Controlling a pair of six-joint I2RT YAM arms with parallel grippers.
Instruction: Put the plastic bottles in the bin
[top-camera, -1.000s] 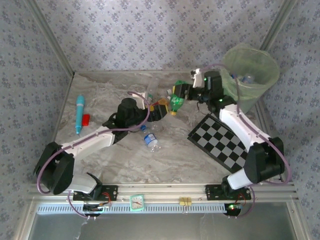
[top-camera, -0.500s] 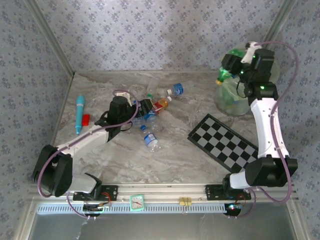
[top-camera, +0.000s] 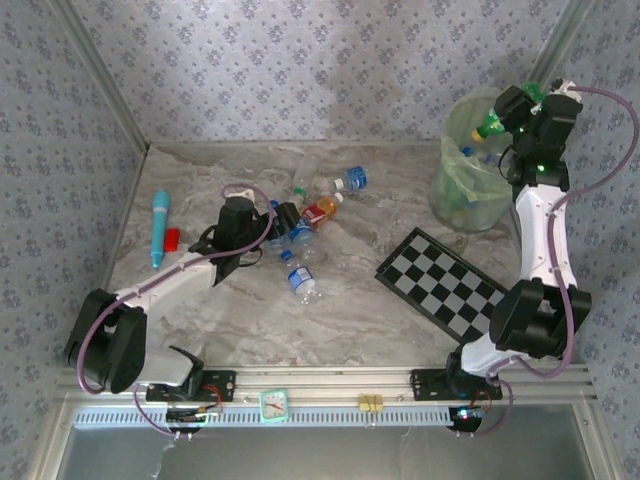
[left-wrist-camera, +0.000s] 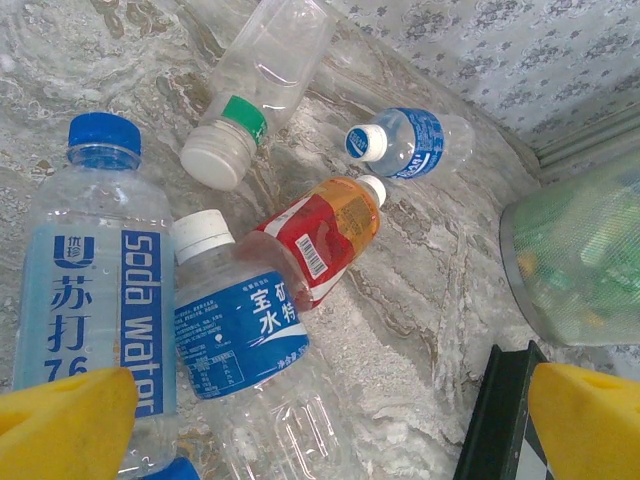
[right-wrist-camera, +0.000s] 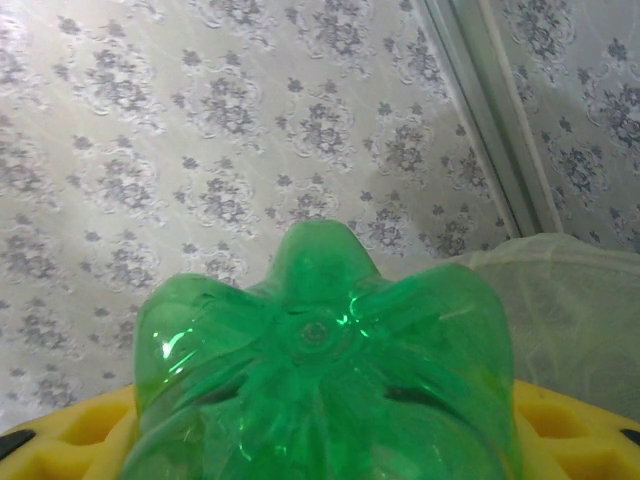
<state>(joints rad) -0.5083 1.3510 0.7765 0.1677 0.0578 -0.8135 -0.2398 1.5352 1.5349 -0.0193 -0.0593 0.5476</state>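
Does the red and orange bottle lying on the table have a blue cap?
No, the red and orange bottle has a white cap in the left wrist view.

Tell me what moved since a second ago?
The right gripper carried the green bottle from mid-table up over the bin, still gripping it. The left gripper stayed open by the lying bottles; checkerboard and pen stayed put.
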